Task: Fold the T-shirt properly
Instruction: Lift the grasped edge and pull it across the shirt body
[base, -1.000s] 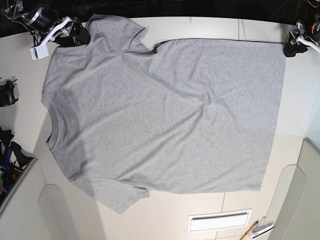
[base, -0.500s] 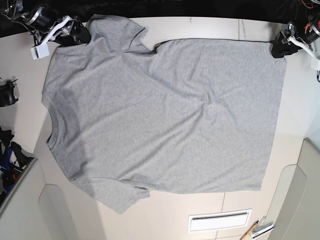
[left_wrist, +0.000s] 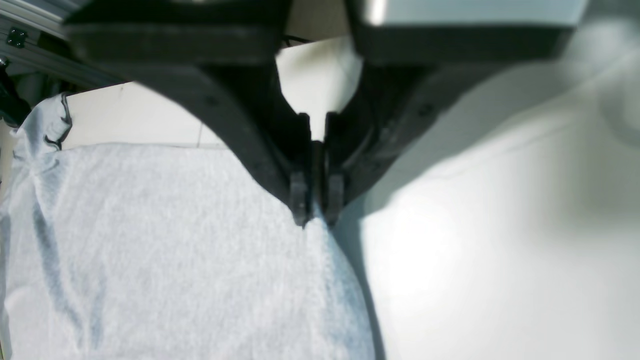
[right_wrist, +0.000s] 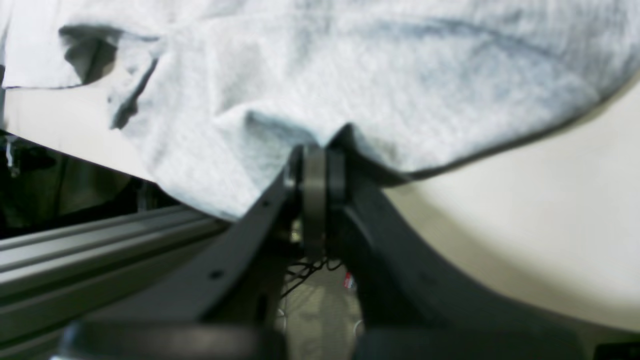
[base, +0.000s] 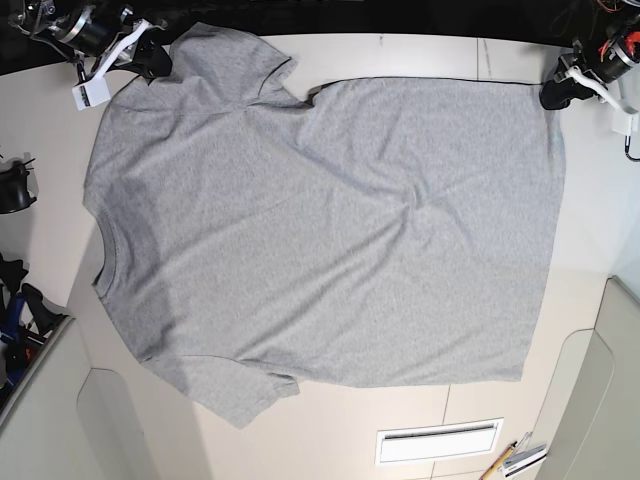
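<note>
Heather-grey cotton T-shirt (base: 320, 230), short-sleeved, ribbed crew neck: I log it spread flat and plain side up across the cream worktop (base: 400, 420), neck toward the base view's left edge, hem toward its right. Any print on the underside is hidden from me.

Left pincer (left_wrist: 315, 210), black, curved fingers: drawn together with only a thin slit between the tips, and a corner of grey cloth rises into that slit. In the base view it sits at the shirt's far hem corner (base: 556, 97), top right. The wrist picture is blurred and overexposed, so I cannot read how much fabric lies between the pads; the arm's upper body is cut off by the top edge.

Right pincer (right_wrist: 315, 160), same black build: fingers pressed close on the edge of a sleeve, cloth tenting up from the tips. In the base view it is at the far sleeve (base: 160, 62), top left, partly lost against the dark background. The sleeve drapes over the worktop's edge there, above a grey aluminium rail (right_wrist: 100, 235). A white tag (base: 83, 95) hangs from this arm; its text is too small to read.

Miscellaneous: white vent grille (base: 438, 441) set into the worktop near the lower edge; small pen-like items (base: 515, 461) at the bottom right, cut off and unclear; dark gear (base: 15, 190) at the left margin, not identifiable.
</note>
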